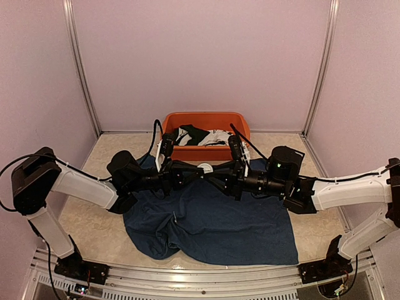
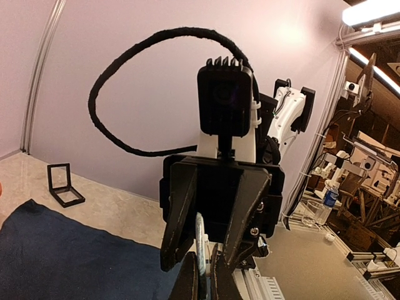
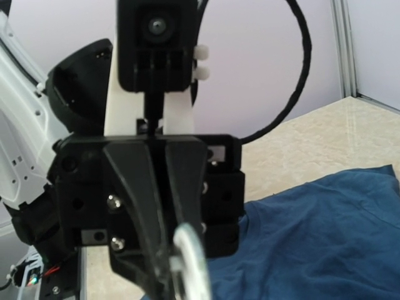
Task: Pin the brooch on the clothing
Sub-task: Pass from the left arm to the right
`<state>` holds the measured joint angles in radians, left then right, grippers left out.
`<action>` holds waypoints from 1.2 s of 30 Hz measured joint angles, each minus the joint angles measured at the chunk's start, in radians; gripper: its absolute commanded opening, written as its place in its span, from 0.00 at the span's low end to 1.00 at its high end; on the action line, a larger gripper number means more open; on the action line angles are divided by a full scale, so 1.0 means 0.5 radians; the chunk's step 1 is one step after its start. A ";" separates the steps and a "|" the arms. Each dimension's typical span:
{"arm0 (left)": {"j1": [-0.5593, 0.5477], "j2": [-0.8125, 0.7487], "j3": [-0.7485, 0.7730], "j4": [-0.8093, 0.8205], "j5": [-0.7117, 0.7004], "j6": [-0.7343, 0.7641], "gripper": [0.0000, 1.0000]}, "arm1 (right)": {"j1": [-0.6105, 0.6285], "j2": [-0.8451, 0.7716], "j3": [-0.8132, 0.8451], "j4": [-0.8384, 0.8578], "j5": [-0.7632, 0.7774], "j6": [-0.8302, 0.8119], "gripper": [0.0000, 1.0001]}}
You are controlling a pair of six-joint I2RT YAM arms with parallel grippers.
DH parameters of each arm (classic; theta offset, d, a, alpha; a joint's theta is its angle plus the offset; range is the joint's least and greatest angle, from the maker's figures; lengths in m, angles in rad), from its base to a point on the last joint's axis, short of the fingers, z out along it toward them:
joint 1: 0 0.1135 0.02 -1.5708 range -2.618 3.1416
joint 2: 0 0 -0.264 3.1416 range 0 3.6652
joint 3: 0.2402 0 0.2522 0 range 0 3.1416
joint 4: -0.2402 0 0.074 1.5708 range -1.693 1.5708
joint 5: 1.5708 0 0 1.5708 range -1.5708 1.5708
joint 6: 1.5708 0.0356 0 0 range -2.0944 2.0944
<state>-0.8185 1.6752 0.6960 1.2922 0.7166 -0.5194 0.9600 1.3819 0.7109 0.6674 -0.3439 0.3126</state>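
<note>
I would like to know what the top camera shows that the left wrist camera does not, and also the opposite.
Only the top camera: the orange tub holding black and white garments. Only the left wrist camera: a small black frame standing on the table, and a bottle outside the enclosure. Both: the navy T-shirt and the brooch.

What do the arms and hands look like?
Left arm and right arm match: white links, bulky black joints. Left hand and right hand are black, two tapered fingers each, with a black wrist camera and a looping black cable.
</note>
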 measured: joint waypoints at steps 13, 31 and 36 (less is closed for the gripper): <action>0.007 0.011 -0.024 0.072 -0.005 -0.035 0.43 | 0.000 0.000 0.018 -0.026 -0.033 0.035 0.00; 0.158 -0.482 -0.260 -0.607 0.077 0.176 0.57 | -0.040 -0.315 0.409 -1.509 -0.123 -0.209 0.00; 0.093 -0.524 -0.093 -1.062 0.172 0.404 0.55 | -0.039 -0.214 0.410 -1.737 -0.249 -0.286 0.00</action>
<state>-0.7719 1.4132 0.6495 0.7612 0.8024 -0.3172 0.9405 1.2747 0.9157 -0.2012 -0.4686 0.1696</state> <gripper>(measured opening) 0.561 0.008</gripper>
